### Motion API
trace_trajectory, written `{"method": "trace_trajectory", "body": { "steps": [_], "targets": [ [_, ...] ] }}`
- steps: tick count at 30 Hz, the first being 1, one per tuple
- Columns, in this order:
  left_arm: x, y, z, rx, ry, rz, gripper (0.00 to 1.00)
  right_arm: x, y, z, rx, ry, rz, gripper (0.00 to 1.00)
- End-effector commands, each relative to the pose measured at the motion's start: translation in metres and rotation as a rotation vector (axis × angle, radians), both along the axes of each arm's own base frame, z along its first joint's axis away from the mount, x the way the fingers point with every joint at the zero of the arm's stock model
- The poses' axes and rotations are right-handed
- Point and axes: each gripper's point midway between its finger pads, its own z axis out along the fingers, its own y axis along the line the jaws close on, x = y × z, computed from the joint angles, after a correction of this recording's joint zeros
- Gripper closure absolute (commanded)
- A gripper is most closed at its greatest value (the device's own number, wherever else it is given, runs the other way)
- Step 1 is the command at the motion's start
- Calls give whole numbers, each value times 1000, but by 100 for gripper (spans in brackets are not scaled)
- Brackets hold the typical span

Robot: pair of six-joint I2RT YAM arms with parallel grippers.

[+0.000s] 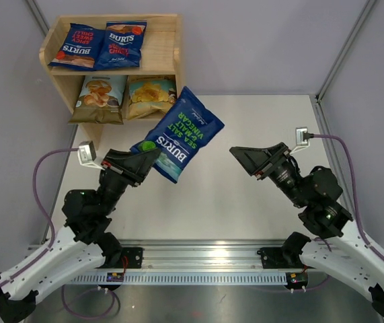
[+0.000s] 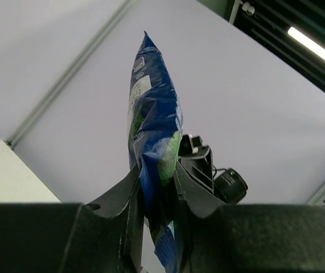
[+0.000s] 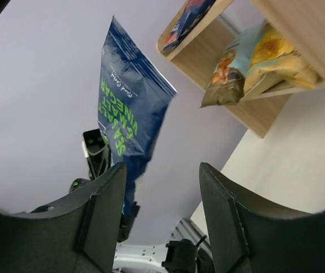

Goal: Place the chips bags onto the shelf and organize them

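**Four bags shelved, fifth held in the air**

- Left gripper [image 2: 155, 187]: fingers closed on the lower corner of the green-lettered Burts bag [image 1: 180, 134]. The left wrist view shows the foil pinched flat between both pads.
- That bag is off the table [image 1: 259, 128], tilted, with its top corner pointing up and right. It is just in front of the shelf [image 1: 171, 57], and its upper edge is near the lower tier's right side (whether it touches the wood, I can't tell).
- Right gripper [image 3: 161, 170]: fingers spread with nothing between them. It hangs over the table's right half, well apart from the bag and aimed roughly towards it.
- Shelf top tier: two red-lettered Burts bags lie flat side by side, the left one [image 1: 77, 47] slightly skewed and the right one [image 1: 122, 44] straighter. Their edges touch or overlap.
- Shelf lower tier: light-blue Cassava bag [image 1: 99, 97] on the left and yellow bag [image 1: 150, 96] on the right, both leaning back with their fronts facing out. Both poke past the tier's front edge.
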Motion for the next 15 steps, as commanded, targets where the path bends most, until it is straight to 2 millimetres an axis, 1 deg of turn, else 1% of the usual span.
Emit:
{"method": "trace_trajectory", "body": {
  "steps": [1, 2, 3, 4, 5, 6, 7, 8, 9, 10, 11, 12, 13, 14, 15],
  "targets": [
    [14, 31, 23, 6, 65, 173, 94, 5, -28, -3, -97, 26, -140, 38],
    [18, 41, 28, -3, 90, 225, 93, 4, -33, -1, -102, 21, -154, 37],
    [21, 45, 25, 23, 116, 252, 93, 5, -37, -6, -117, 34, -174, 37],
    [17, 57, 45, -3, 110, 280, 93, 2, -42, -4, -111, 28, -182, 37],
    [28, 64, 38, 29, 170, 347, 93, 3, -46, -8, -121, 43, -201, 37],
    [34, 71, 40, 40, 201, 392, 93, 3, -48, -9, -120, 48, -209, 37],
    [29, 89, 69, -4, 203, 435, 94, 1, -52, -9, -113, 50, -217, 37],
    [42, 99, 57, 52, 277, 533, 96, 2, -55, -14, -117, 66, -227, 36],
    [51, 99, 61, 75, 303, 575, 96, 4, -61, -15, -104, 83, -258, 37],
    [55, 102, 67, 85, 313, 609, 96, 3, -65, -18, -84, 100, -266, 37],
    [53, 116, 86, 58, 315, 656, 96, 2, -68, -18, -71, 101, -276, 36],
    [55, 118, 94, 50, 310, 675, 96, 3, -72, -20, -63, 109, -294, 36],
    [65, 117, 95, 66, 321, 717, 96, 1, -76, -21, -49, 113, -302, 35],
    [62, 125, 114, 30, 315, 734, 96, 1, -79, -23, -49, 118, -308, 34],
    [66, 125, 118, 30, 319, 753, 97, 0, -81, -23, -47, 119, -314, 34]
  ]
}}
